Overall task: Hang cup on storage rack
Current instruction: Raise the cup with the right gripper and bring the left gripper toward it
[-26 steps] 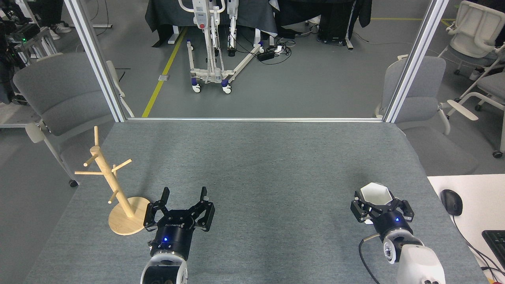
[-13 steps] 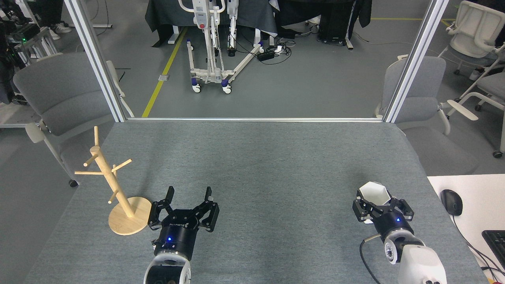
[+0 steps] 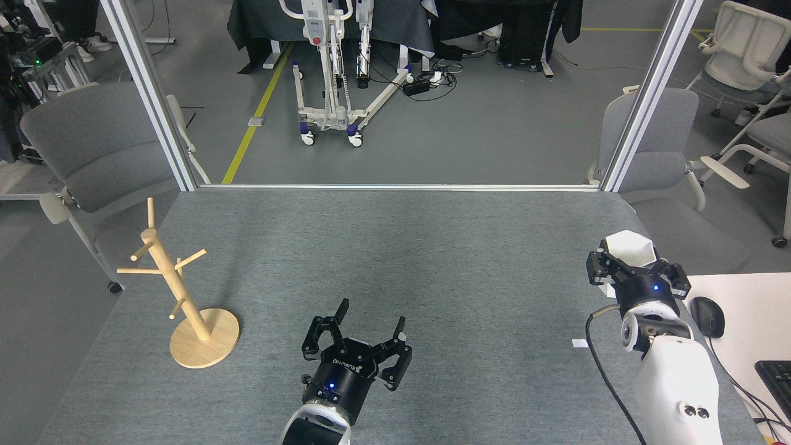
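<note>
Storage rack stands on the counter at its left edge, near side. Left gripper sits front-centre over the counter, well right of the rack. Right gripper is at the counter's right edge, cup in it (off the surface). Computer mouse lies on a side desk right of the counter, keyboard in front of it.

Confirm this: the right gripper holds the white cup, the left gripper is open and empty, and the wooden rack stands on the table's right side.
Not quite. The head view shows the wooden rack on the table's left side. The rest holds: the right gripper holds the white cup, and the left gripper is open and empty.
</note>
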Controlling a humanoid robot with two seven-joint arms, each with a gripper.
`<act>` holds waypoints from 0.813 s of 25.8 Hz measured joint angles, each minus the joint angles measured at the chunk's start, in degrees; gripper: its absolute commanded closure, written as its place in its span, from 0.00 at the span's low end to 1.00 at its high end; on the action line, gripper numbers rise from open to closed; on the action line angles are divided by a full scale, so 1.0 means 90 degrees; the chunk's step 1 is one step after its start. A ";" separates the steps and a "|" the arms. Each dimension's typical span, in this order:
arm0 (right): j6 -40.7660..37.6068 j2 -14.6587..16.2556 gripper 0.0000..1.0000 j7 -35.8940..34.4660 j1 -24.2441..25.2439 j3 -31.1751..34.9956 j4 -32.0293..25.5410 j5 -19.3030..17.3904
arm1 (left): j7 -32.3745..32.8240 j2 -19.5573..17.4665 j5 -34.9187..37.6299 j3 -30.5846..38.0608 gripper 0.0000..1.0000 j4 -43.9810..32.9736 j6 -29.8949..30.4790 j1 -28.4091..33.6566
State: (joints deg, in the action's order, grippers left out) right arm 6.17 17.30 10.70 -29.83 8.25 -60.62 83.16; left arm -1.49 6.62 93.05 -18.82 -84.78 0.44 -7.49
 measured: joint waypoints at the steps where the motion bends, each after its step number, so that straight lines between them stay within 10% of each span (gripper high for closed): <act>1: 0.0402 -0.0027 0.70 0.0297 0.0004 -0.0101 -0.0329 -0.0011 | -0.0016 0.0002 0.0104 -0.0089 0.01 0.0106 0.0005 -0.0082; 10: 0.3056 -0.0079 0.70 0.2274 0.0025 -0.1466 -0.2601 -0.0043 | -0.0008 0.0076 0.0367 -0.0680 0.01 0.0532 0.0903 -0.0711; 21: 0.3206 -0.0230 0.71 0.3628 -0.0017 -0.2794 -0.3500 -0.0245 | 0.0342 0.0147 0.0338 -0.1611 0.01 0.0996 0.1200 -0.1555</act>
State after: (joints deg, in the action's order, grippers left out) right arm 35.03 15.22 43.34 -29.98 -16.90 -92.12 80.96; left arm 1.58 7.94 96.09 -33.31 -75.81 11.24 -21.49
